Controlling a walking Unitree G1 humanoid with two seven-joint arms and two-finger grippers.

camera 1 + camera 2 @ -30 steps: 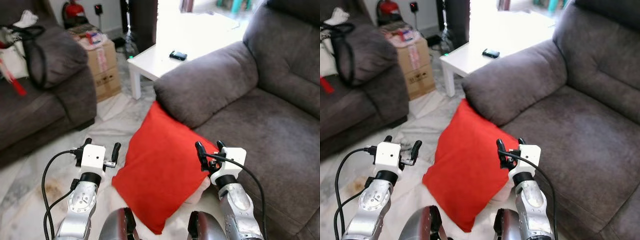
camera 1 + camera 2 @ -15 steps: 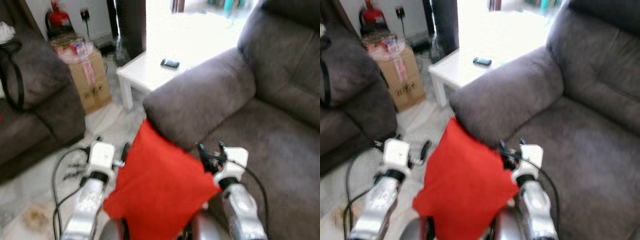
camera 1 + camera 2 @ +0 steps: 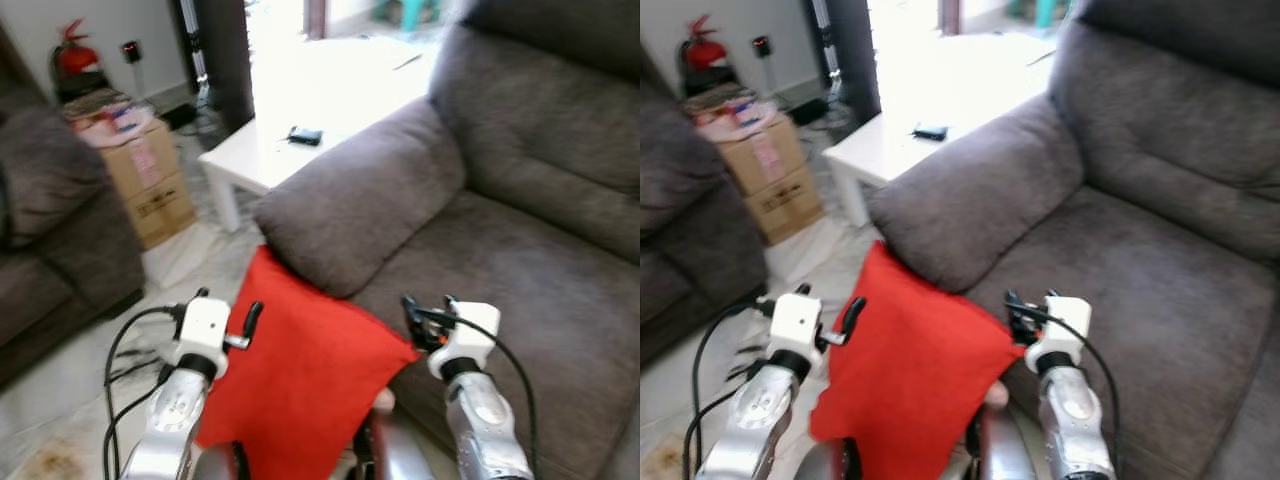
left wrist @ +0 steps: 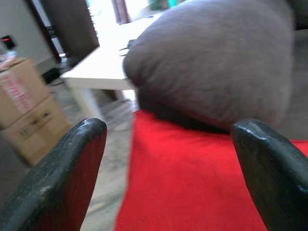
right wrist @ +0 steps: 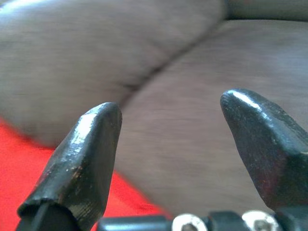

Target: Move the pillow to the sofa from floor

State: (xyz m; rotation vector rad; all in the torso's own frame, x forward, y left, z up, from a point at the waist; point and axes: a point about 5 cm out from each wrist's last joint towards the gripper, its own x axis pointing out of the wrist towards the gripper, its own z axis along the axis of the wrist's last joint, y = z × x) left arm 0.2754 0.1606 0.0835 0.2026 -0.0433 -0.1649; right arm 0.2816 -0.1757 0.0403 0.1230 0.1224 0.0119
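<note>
A red pillow (image 3: 300, 385) stands tilted between the two arms, its upper corner tucked under the grey armrest (image 3: 350, 205) of the sofa (image 3: 520, 260) and its right corner touching the front of the seat. Its lower edge is hidden behind the robot's body at the bottom of the head views, so whether it rests on the floor (image 3: 90, 400) cannot be seen. The left gripper (image 3: 225, 310) sits just beside the pillow's left edge; its fingers (image 4: 67, 173) are spread wide, with red cloth and the armrest showing between them, and they hold nothing. The right gripper (image 3: 428, 312) hovers at the pillow's right corner, over the seat edge; its fingers (image 5: 82, 159) are also apart, framing grey sofa fabric with a strip of red at one side. Both head views are somewhat blurred. Behind the armrest stands a white bench (image 3: 270, 150) with a small dark object (image 3: 303, 135) on it, too small to identify. To the left are a cardboard box (image 3: 140, 180), another grey sofa (image 3: 50, 230) cut off by the frame edge, and a red fire extinguisher (image 3: 72, 58) by the wall.
</note>
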